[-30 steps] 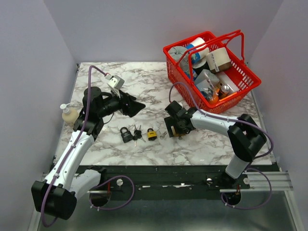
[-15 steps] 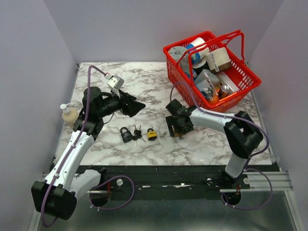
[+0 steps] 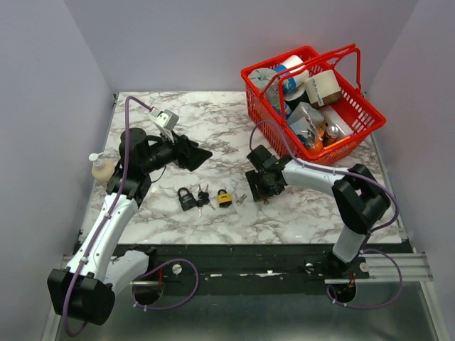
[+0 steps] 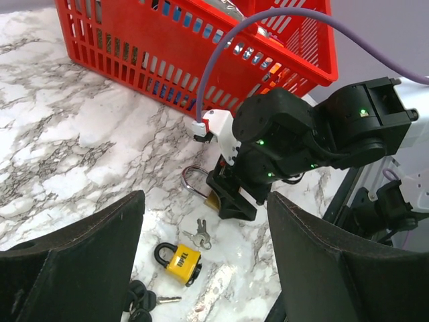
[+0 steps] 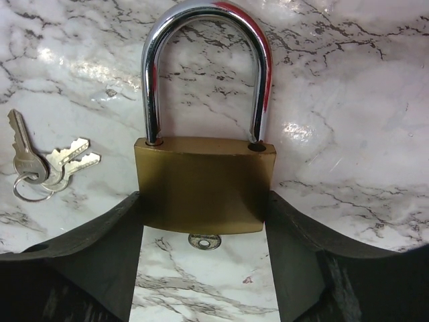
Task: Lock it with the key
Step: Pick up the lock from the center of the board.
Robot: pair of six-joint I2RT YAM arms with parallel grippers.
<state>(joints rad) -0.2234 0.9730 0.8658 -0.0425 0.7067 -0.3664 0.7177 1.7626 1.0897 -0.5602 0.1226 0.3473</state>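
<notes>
A brass padlock [image 5: 204, 184] with a steel shackle [image 5: 201, 13] lies on the marble table, and a key's round head [image 5: 204, 241] shows under its body. My right gripper [image 5: 204, 201] is shut on the padlock, its fingers [image 5: 120, 228] pressing both sides of the body. In the top view that gripper [image 3: 259, 186] covers the lock. My left gripper [image 4: 204, 268] hangs open above the table, looking down at the right gripper. A ring of three keys lies to the left of the brass lock.
A yellow padlock [image 3: 225, 197], a black padlock [image 3: 187, 199] and black-headed keys [image 3: 202, 197] lie between the arms. A red basket [image 3: 249, 74] full of items stands at the back right. A soap bottle [image 3: 102, 169] stands at the left edge.
My right gripper's fingers have closed in onto the brass padlock's sides. The left arm has drawn back slightly to the left.
</notes>
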